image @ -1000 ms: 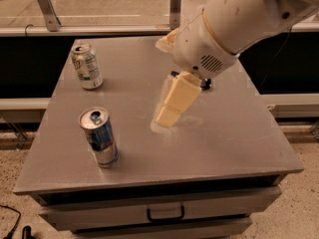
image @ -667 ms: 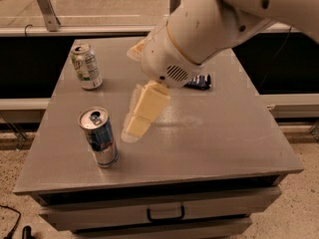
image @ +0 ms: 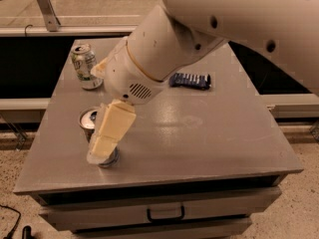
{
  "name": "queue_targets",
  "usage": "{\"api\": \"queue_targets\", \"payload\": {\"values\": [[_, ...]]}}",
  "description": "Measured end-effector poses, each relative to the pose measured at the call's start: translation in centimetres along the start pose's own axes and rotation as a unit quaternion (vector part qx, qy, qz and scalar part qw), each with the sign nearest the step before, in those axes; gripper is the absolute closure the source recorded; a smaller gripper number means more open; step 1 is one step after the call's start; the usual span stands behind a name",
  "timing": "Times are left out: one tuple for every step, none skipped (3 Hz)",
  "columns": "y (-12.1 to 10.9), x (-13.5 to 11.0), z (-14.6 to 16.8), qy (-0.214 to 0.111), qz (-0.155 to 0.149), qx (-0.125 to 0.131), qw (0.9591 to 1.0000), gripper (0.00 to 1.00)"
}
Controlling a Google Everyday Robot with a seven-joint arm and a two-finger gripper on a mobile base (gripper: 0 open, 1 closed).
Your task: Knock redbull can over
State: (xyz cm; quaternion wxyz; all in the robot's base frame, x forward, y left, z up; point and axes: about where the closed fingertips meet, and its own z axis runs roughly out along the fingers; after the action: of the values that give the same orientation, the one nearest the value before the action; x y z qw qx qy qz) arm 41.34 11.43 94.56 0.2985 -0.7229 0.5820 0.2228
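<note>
Upright redbull can [image: 88, 119] at front-left of bench [image: 224, 133]. Claw [image: 103, 148] hangs low in front of it, hiding its body. Claw open; cannot tell contact.

end effector [image: 102, 151] before redbull can [image: 88, 119], table [image: 214, 133] front-left | second can [image: 84, 66] behind | packet [image: 189, 80] back-centre

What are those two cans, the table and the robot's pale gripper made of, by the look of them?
The redbull can, partly behind the gripper, looks like thin metal: shiny silver top. The other can too, printed white and green. The table seems painted metal or laminate: smooth grey, soft glare. The gripper looks matte cream plastic or rubber; I can't tell which.
</note>
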Motion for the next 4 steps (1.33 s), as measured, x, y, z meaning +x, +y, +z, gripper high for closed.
{"api": "queue_targets", "payload": {"values": [[1.0, 0.6, 2.8, 0.001, -0.016, -0.020, 0.9997, 0.00], [0.8, 1.4, 3.0, 0.003, -0.015, -0.020, 0.9997, 0.00], [0.5, 1.7, 2.9, 0.000, -0.015, -0.020, 0.9997, 0.18], [0.2, 2.0, 2.6, -0.003, -0.012, -0.020, 0.9997, 0.40]]}}
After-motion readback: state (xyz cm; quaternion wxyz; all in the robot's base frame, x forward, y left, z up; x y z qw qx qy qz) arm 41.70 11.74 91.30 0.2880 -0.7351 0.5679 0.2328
